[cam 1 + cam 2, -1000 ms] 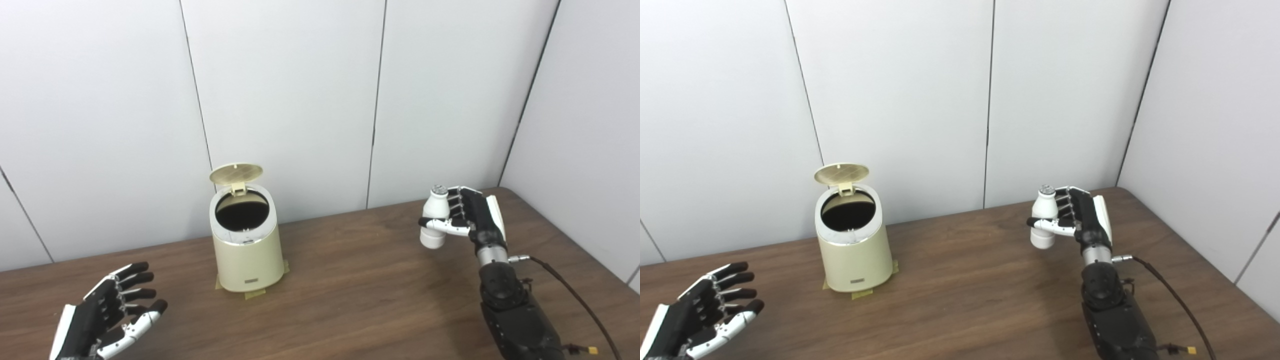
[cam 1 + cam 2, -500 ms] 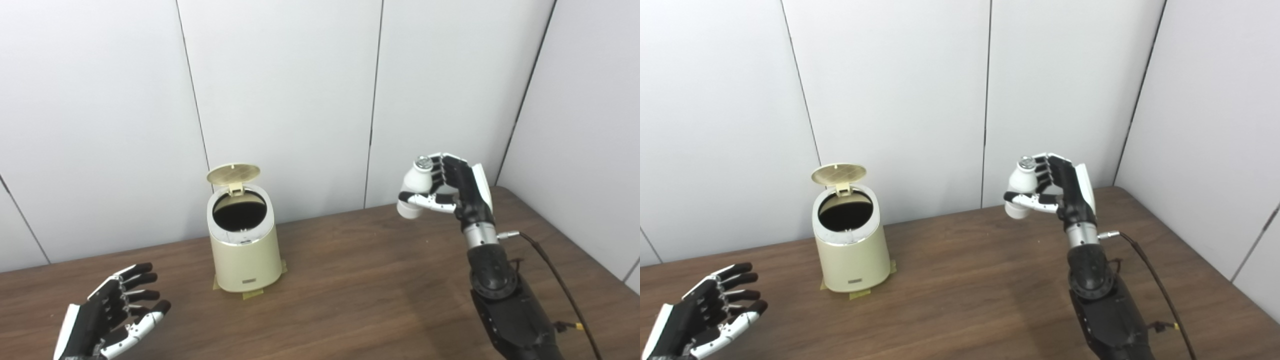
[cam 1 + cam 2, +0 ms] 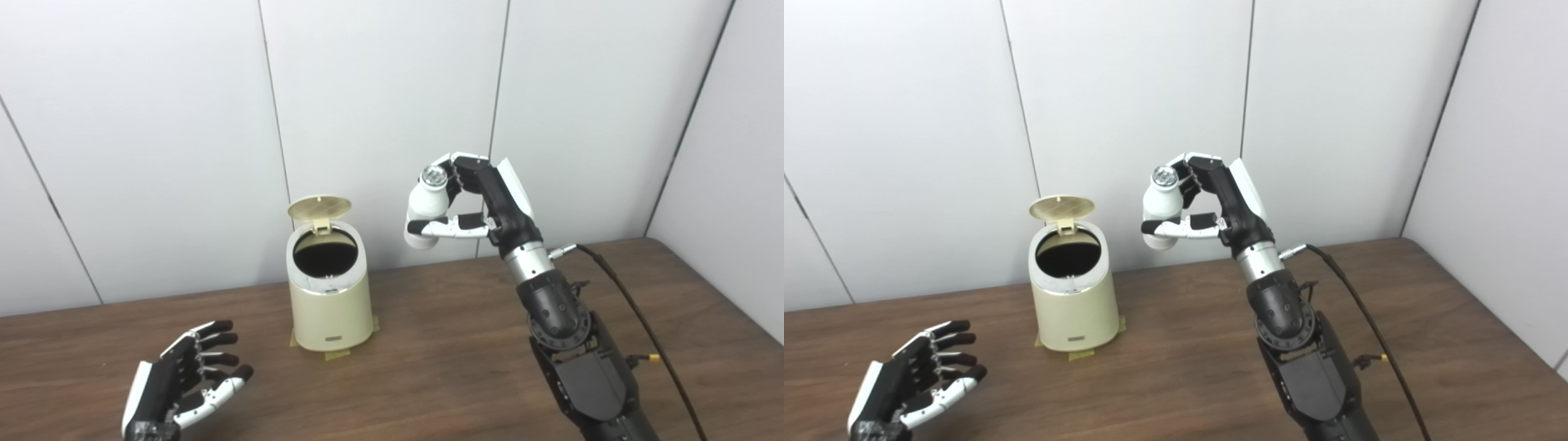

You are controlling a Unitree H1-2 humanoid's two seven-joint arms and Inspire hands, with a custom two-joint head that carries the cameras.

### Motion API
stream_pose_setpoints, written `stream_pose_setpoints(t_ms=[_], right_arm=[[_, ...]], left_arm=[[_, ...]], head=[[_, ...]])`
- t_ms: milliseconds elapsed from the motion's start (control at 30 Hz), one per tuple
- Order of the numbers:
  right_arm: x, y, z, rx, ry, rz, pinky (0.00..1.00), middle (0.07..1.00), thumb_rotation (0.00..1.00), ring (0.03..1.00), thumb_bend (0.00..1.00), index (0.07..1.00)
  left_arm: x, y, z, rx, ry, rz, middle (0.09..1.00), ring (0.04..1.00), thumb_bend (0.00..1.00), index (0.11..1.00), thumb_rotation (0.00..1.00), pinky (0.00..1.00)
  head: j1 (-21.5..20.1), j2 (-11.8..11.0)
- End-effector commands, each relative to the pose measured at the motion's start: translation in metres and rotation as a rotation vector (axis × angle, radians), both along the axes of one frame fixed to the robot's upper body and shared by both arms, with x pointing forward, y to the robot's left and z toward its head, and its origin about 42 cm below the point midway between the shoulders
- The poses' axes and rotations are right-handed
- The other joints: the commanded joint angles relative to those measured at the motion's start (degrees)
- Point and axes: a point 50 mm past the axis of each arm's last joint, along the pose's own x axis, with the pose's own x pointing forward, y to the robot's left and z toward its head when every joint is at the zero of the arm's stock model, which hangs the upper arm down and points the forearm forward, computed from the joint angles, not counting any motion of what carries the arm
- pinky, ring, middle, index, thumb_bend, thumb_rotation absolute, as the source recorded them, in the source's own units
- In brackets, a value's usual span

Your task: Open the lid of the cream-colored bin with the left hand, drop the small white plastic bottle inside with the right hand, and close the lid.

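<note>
Setting: white panelled walls meeting in a corner; brown wood-grain surface (image 3: pixel 441 367).

Bin (image 3: pixel 331 294): cream, rounded, standing on the surface near the wall, with tape tabs under its base. Lid (image 3: pixel 320 208) tipped up at the back hinge, dark mouth exposed. Probably light and easily nudged; the tape should steady it. A small plate low on the front is too small to read.

Bottle (image 3: pixel 425 205): small, white plastic, silvery cap, held in the air right of the bin and above its rim, well clear of the mouth. Judged light, stiff and smooth, so liable to slip; best gripped round the body.

Right hand (image 3: pixel 474 202): wrapped round the bottle, thumb across the front.

Left hand (image 3: pixel 184 386): low near the surface, left of the bin, fingers spread, holding nothing.

No brand or label legible on the bottle.
</note>
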Motion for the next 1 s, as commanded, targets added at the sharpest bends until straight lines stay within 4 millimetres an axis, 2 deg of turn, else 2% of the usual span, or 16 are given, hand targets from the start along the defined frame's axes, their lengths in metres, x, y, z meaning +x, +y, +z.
stream_pose_setpoints(t_ms=[0, 200, 433, 767, 967], right_arm=[[0.003, 0.018, 0.034, 0.033, -0.077, 0.045, 0.33, 0.481, 0.00, 0.410, 0.52, 0.502], [0.010, 0.050, 0.040, 0.079, -0.060, 0.118, 0.31, 0.486, 0.00, 0.394, 0.52, 0.512], [0.021, 0.079, 0.037, 0.089, -0.016, 0.146, 0.29, 0.477, 0.00, 0.384, 0.52, 0.515], [0.036, 0.104, 0.024, 0.101, 0.022, 0.193, 0.29, 0.472, 0.00, 0.371, 0.51, 0.539], [0.046, 0.108, 0.021, 0.094, 0.048, 0.208, 0.29, 0.472, 0.00, 0.381, 0.52, 0.522]], left_arm=[[0.011, -0.010, 0.019, 0.000, -0.100, -0.006, 0.708, 0.600, 0.66, 0.748, 0.06, 0.50], [0.012, -0.024, 0.016, -0.014, -0.103, -0.012, 0.709, 0.614, 0.67, 0.749, 0.10, 0.53], [0.013, -0.032, 0.016, -0.035, -0.109, -0.012, 0.710, 0.622, 0.69, 0.747, 0.12, 0.55], [0.011, -0.037, 0.020, -0.035, -0.117, -0.019, 0.700, 0.615, 0.71, 0.744, 0.15, 0.54], [0.010, -0.038, 0.022, -0.038, -0.112, -0.013, 0.701, 0.615, 0.71, 0.737, 0.13, 0.54]], head=[[0.5, 0.0], [4.4, 0.1], [6.4, 0.1], [7.3, 0.7], [7.6, 1.2]])
